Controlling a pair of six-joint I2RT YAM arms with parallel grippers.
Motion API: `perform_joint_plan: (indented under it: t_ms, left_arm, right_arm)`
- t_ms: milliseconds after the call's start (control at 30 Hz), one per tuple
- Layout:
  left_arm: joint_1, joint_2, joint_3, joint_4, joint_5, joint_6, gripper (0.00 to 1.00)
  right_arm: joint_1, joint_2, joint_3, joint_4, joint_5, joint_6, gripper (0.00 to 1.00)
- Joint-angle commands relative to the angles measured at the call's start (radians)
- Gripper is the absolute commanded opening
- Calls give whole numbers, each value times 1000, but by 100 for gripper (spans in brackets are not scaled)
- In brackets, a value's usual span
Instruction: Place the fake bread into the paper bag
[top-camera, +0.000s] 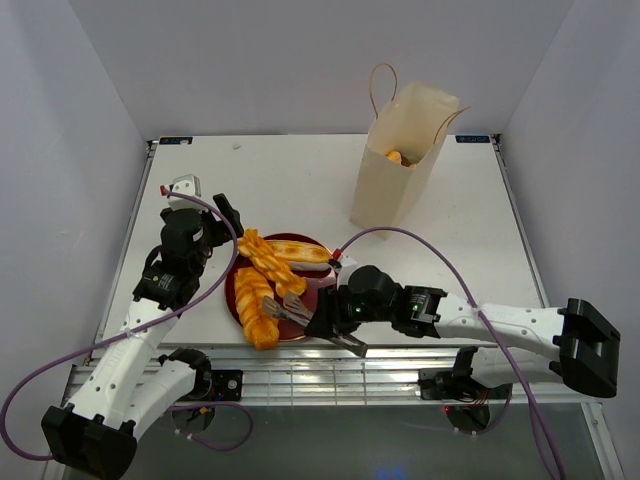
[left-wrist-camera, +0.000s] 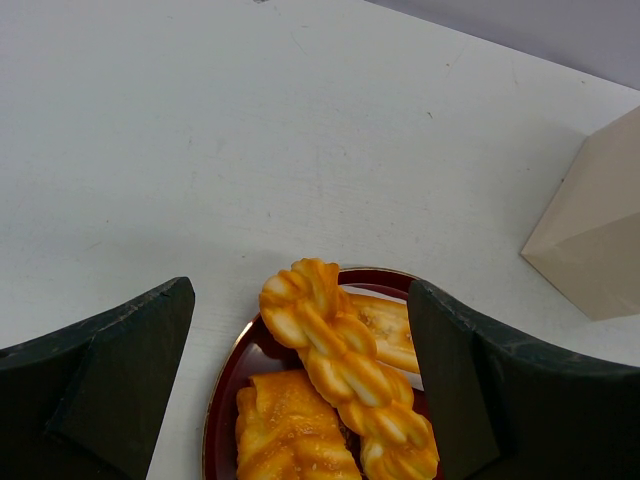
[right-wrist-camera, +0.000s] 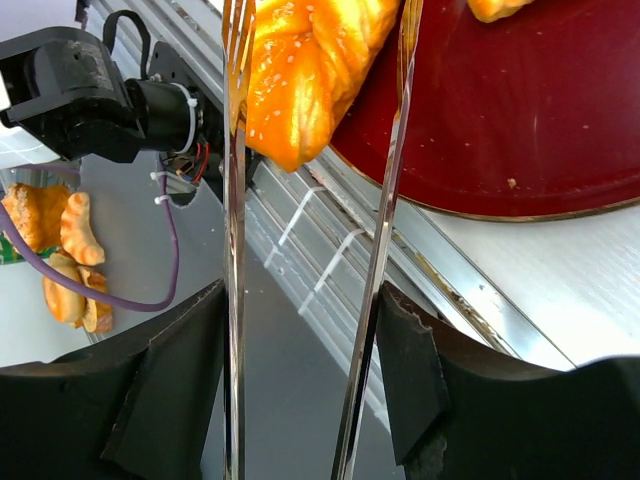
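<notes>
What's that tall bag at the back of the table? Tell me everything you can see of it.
The paper bag is a tall, plain cream-tan carrier with two thin loop handles rising from its rim. It stands upright, mouth open, on the far right part of the white table, beyond the dark red plate. One orange pastry shows inside near the top. Only the table touches it outside.

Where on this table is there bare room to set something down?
Bare table between the plate and the far edge, left of the bag; also the right side between bag and right arm. Crowded around the plate: bread, left gripper, right gripper holding tongs.
</notes>
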Motion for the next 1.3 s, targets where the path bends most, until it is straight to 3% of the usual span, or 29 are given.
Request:
perform_joint_plan:
  t_ms: [0, 833, 1267]
  left_arm:
    - [-5, -6, 2, -1, 1, 4, 98]
    - [-5, -13, 2, -1, 9, 4, 98]
    - [-5, -15, 2, 1, 10, 3, 98]
  right_arm:
    - [17, 17, -1, 96, -14, 29, 63]
    - [44, 139, 7, 197, -33, 66, 59]
    - [44, 118, -6, 214, -33, 80, 40]
